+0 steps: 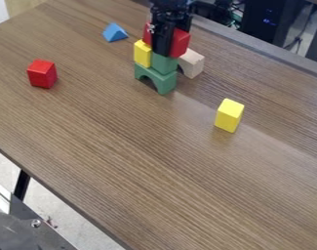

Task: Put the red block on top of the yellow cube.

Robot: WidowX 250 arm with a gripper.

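Observation:
The gripper (pixel 163 46) is at the top centre, over a group of stacked blocks. It covers the middle of a red block (pixel 179 43), whose red shows on both sides of it; whether it holds the block is hidden. Below the red block are a green block (pixel 164 63) and a small yellow block (pixel 142 53), side by side on a green arch (pixel 157 79). Apart from the stack, a yellow block (pixel 229 115) stands upright on the table right of centre. Another red block (pixel 42 73) sits at the left.
Behind the stack's right side stands a beige arch block (pixel 192 62). A blue triangular block (pixel 114 32) lies to the upper left. The wooden table (pixel 141 166) has its near edge running diagonally across the lower left, and its far edge crosses the upper right.

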